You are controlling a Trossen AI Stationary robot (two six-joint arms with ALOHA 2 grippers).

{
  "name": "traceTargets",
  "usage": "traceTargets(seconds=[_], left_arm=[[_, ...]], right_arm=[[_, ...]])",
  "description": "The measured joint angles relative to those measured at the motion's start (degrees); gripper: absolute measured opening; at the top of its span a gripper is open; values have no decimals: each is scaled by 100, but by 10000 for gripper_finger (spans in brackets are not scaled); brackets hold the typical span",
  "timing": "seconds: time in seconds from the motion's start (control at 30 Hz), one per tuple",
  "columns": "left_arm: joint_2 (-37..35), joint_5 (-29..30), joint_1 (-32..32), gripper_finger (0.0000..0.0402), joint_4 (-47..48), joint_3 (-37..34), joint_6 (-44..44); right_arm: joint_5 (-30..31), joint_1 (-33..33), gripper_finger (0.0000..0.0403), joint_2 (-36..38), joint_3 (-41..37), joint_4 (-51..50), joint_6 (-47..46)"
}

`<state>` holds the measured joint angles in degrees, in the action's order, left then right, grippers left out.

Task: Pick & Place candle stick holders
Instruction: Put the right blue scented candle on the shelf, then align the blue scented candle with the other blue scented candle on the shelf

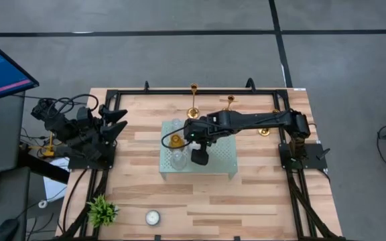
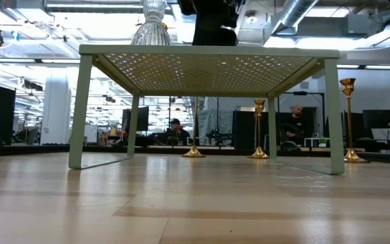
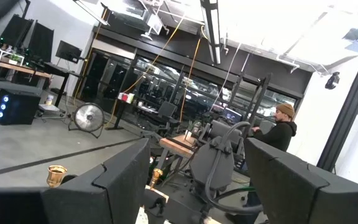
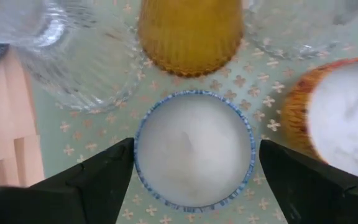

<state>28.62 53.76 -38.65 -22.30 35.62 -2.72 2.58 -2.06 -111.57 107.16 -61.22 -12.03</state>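
While the left claw [image 1: 116,125] waits folded at the counter's [image 1: 260,194] left edge, fingers parted and holding nothing, the right claw [image 1: 198,155] hovers spread wide over the pale green perforated stand [image 1: 223,161], directly above a blue-rimmed white candle [image 4: 193,150] that sits just beside an amber glass cup [image 4: 189,32]. The three candle stick holders [image 1: 194,100] stand upright along the counter's far edge, behind the stand and apart from both claws.

pale green perforated stand [image 1: 228,161] mid-table | clear glass cups [image 1: 177,158] on it | small plant [image 1: 102,210], white tealight [image 1: 153,217] near front edge
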Motion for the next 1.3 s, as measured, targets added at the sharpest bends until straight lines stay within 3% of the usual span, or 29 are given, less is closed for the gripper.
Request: traceTargets(seconds=[0.33, 0.47, 0.6, 0.73, 1.03, 1.17, 1.3], left_arm=[[0, -41, -2, 262, 28, 0, 67], [32, -600, -70, 262, 341, 0, 538], [297, -893, -279, 262, 1293, 0, 1446], [914, -1516, -384, 262, 1638, 0, 2274], [2522, -3586, -761, 262, 1649, 42, 3946], [3137, -4255, -1080, 262, 1646, 265, 4101], [3591, -4406, -1285, 262, 1672, 398, 4013]], right_arm=[[31, -118, 336, 795, 1, -47, -520], [36, -421, 334, 1230, 1, -324, -937], [51, -933, 334, 1562, 4, -758, -1555], [307, -1550, 333, 1735, 4, -1073, -2302], [556, -2783, 332, 1759, 1, -1482, -4089], [912, -3197, 332, 1750, 1, -1501, -4792], [1415, -3548, 332, 1750, 1, -1509, -5307]])
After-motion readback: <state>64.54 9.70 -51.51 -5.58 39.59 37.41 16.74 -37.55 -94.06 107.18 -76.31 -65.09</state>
